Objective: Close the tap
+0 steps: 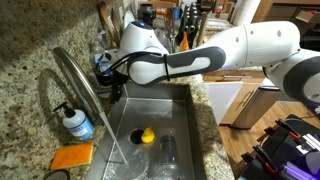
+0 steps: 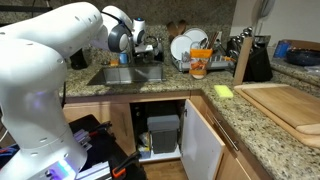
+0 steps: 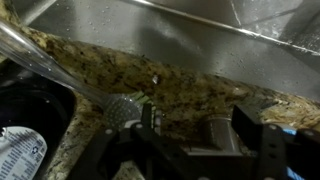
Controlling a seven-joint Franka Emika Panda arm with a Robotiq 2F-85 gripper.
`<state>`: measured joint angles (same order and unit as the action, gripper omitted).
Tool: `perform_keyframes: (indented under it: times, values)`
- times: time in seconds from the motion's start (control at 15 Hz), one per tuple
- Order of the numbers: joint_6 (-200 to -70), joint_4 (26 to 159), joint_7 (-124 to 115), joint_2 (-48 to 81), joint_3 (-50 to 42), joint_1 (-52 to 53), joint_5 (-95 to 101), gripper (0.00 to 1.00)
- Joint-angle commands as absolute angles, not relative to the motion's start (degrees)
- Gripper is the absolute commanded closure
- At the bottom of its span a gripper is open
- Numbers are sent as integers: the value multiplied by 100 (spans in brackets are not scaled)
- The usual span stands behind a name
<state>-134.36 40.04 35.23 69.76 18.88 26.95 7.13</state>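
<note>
The tap [image 1: 78,82] is a tall brushed-steel gooseneck arching over the sink [image 1: 182,112]. A thin stream of water [image 1: 112,142] falls from its spout into the basin. My gripper [image 1: 104,69] is at the back of the sink, right by the tap's base. In the wrist view a dish brush's clear handle runs diagonally down to its bristled head [image 3: 124,109]. My gripper [image 3: 198,126] is open, and its two fingers straddle a short steel cylinder [image 3: 216,132] on the granite counter. The right finger is close against it. In an exterior view the arm largely hides the gripper [image 2: 142,45].
A white soap bottle with a blue label [image 1: 75,122] and an orange sponge [image 1: 72,157] sit beside the sink. A yellow object [image 1: 147,136] and a glass [image 1: 167,152] lie in the basin. A dish rack with plates [image 2: 186,46], a knife block [image 2: 243,57], a cutting board [image 2: 290,106] and an open cabinet door [image 2: 205,140] are nearby.
</note>
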Motion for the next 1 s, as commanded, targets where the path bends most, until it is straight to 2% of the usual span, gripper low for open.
perform_keyframes:
  times: [0.0, 0.47, 0.6, 0.93]
  values:
    - [-13466, 3789, 3772, 7136, 2004, 2704, 669, 48]
    - [-13088, 3468, 3921, 7309, 1982, 2812, 457, 98]
    - [-12917, 3371, 3946, 7390, 1976, 2885, 438, 100]
    - [-12504, 2968, 4130, 7654, 2062, 3049, 270, 97]
